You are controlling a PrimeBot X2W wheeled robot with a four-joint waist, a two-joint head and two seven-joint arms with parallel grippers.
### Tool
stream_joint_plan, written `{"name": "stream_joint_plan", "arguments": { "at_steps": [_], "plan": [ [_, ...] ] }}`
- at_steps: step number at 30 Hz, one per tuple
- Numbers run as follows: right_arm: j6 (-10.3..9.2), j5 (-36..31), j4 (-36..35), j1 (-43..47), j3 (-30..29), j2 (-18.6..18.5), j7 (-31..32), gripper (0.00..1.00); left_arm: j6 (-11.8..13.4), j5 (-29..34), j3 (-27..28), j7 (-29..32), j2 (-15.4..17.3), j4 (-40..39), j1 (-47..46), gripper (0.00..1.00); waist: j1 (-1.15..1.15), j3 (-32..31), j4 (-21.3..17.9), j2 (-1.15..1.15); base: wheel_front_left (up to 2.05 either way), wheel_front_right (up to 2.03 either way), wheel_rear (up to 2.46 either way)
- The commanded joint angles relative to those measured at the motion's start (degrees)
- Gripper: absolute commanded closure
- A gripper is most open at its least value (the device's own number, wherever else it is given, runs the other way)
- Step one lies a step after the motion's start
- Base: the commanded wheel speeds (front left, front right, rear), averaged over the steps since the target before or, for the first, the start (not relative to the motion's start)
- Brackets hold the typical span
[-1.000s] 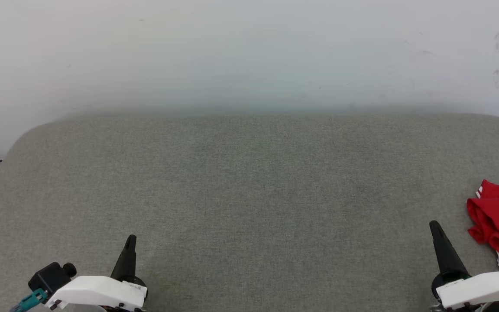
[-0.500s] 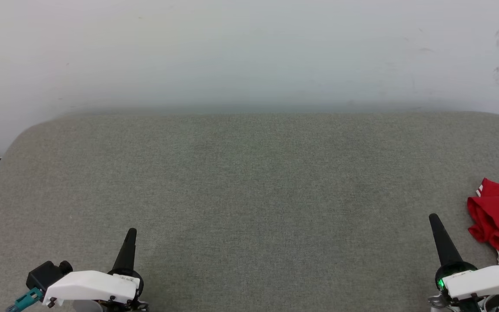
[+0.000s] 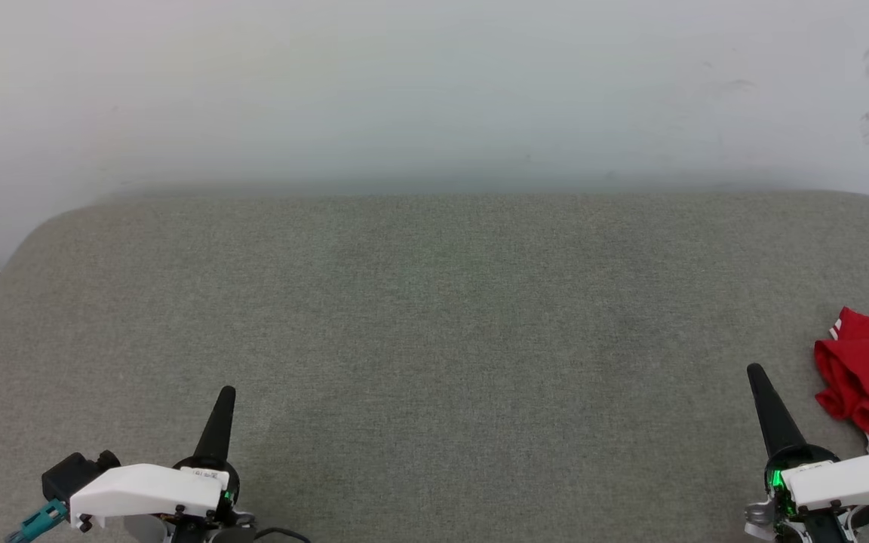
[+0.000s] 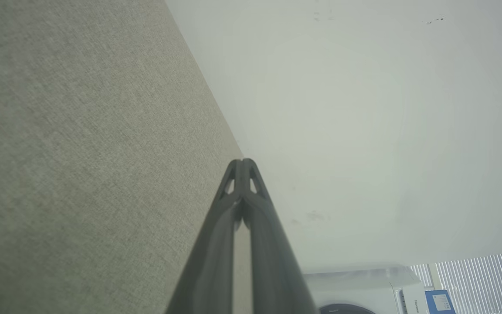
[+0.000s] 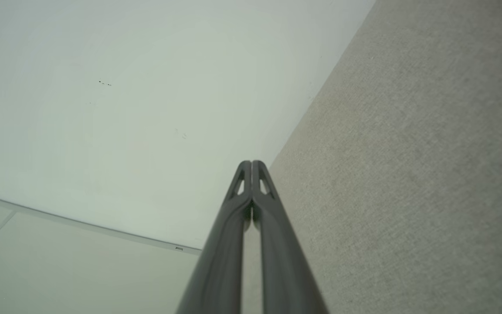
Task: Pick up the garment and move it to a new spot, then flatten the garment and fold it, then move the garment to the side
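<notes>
A wide grey fabric-covered table (image 3: 434, 302) runs back to a pale wall (image 3: 434, 90). The garment (image 3: 868, 373), a red jersey shirt, lies crumpled in a loose heap at about four o'clock on the table. It sits hard against the right side, partly cut off by the edge of the head view. A sliver of red-and-white striped trim shows at the heap's eleven o'clock corner.

The left gripper (image 3: 227, 392) sits at seven o'clock, well apart from the shirt, and the right gripper (image 3: 756, 369) at five o'clock, near the heap's nine o'clock side. Both point toward twelve. Each has its two dark fingers pressed tip to tip with nothing between them, as the left wrist view (image 4: 242, 162) and the right wrist view (image 5: 251, 163) also show.

The shirt looks light, soft and limp. It will likely sag and trail when lifted, and the smooth knit may slip from a shallow pinch. A raised fold on the near side of the heap seems the easiest hold for carrying. The shoulders and hem corners, better for spreading it flat, are buried or out of frame. The right fingers would have to part first.
</notes>
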Motion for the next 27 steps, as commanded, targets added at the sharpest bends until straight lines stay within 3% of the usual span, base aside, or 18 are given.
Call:
{"name": "stream_joint_plan", "arguments": {
  "at_steps": [1,27],
  "plan": [
    [0.00,1.9,0.1,-1.5,-0.1,0.1,0.3,1.00,-0.5,-1.5,0.6,0.5,-0.1,-0.2,-1.4,1.00,0.00,0.1,0.0,0.00,0.00,0.00,0.00],
    [-0.01,15.5,3.0,-4.1,-0.1,0.1,1.5,1.00,-2.3,-13.5,3.0,3.7,-1.3,0.5,-2.9,1.00,0.00,0.8,-0.2,0.00,0.00,0.00,0.00]
  ]
}}
